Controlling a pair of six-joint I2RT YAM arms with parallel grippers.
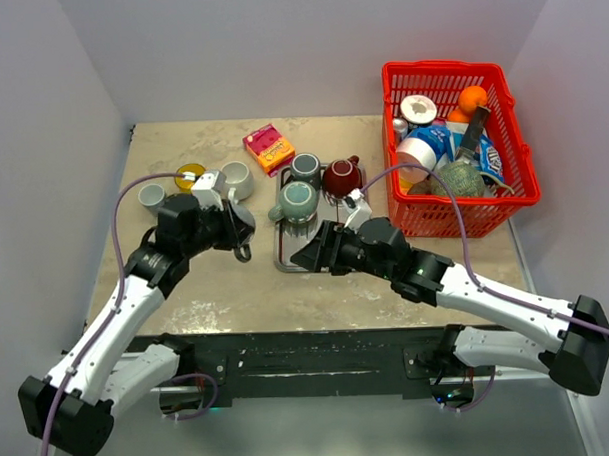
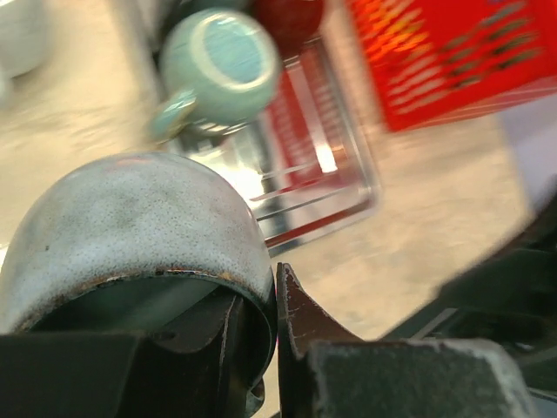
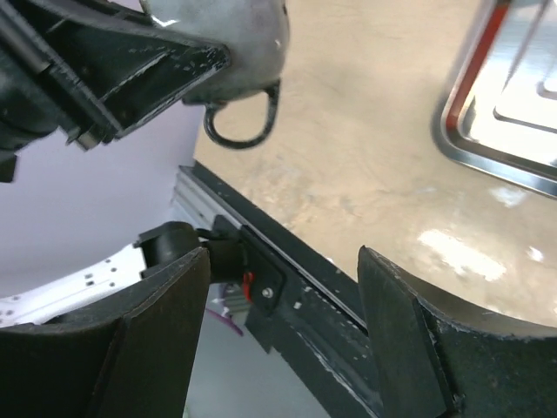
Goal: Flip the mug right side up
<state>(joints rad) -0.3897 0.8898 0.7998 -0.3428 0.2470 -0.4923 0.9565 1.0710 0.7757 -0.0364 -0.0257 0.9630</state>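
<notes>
My left gripper [image 2: 261, 296] is shut on the rim of a speckled grey-blue mug [image 2: 139, 226], with one finger inside it and one finger outside. The mug's mouth faces the wrist and its rounded base points away. In the top view the left gripper [image 1: 234, 228] holds the mug [image 1: 243, 231] above the table, left of the tray. In the right wrist view the mug [image 3: 248, 30] hangs at the top with its handle loop [image 3: 244, 122] pointing down. My right gripper [image 3: 285, 257] is open and empty. In the top view the right gripper [image 1: 310, 256] sits just right of the mug, at the tray's near corner.
A metal tray [image 1: 285, 251] holds a teal mug [image 1: 298, 198], a grey-green mug [image 1: 304, 168] and a dark red mug [image 1: 341, 175]. A red basket [image 1: 452, 143] of groceries stands at the back right. A pink box [image 1: 269, 147], two white cups [image 1: 236, 178] and a yellow mug [image 1: 190, 175] lie behind.
</notes>
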